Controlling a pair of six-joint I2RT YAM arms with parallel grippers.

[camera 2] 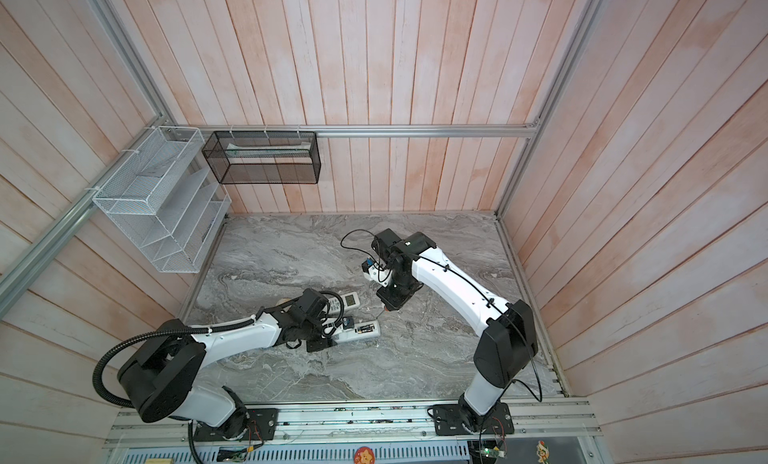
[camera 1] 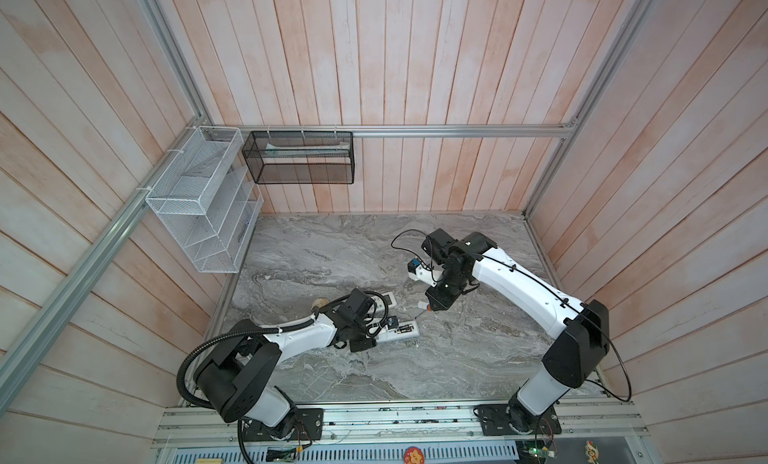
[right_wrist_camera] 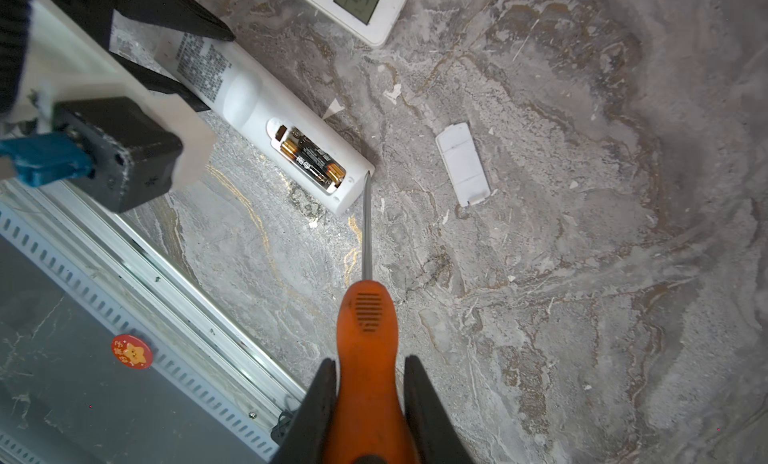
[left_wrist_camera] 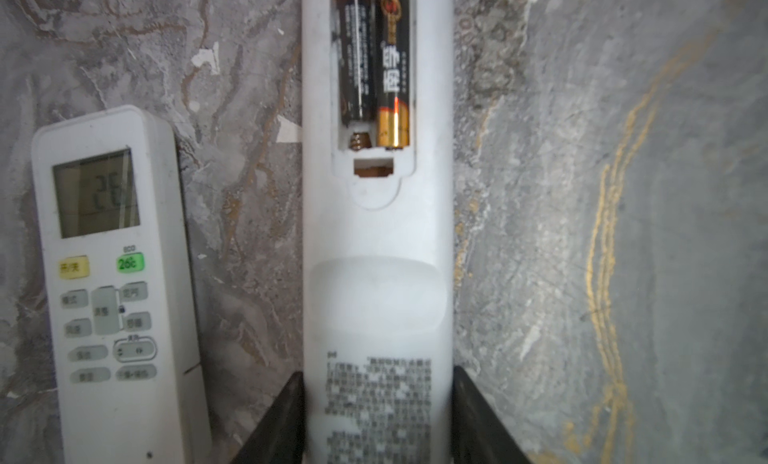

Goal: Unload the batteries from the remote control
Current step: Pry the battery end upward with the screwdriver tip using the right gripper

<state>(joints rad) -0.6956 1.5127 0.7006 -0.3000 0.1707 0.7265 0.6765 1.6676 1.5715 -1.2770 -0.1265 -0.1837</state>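
Screwdriver (right_wrist_camera: 368, 337) handle's pinched tight in the right hand (right_wrist_camera: 369, 363); left hand (left_wrist_camera: 378, 374) clamps the remote (left_wrist_camera: 376, 274) flat on the table (left_wrist_camera: 582, 233). Both batteries (left_wrist_camera: 374, 66) sit in the open bay. Light, slick, spring-loaded I'd guess, so lever up the spring end. Tip maybe touching the remote's end, hard to tell.

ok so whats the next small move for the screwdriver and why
The cover lies off, both batteries sit exposed in the remote, which the left gripper clamps, and the screwdriver tip is at the remote's end. So probably: slide the tip in under one battery's end and pry it up.
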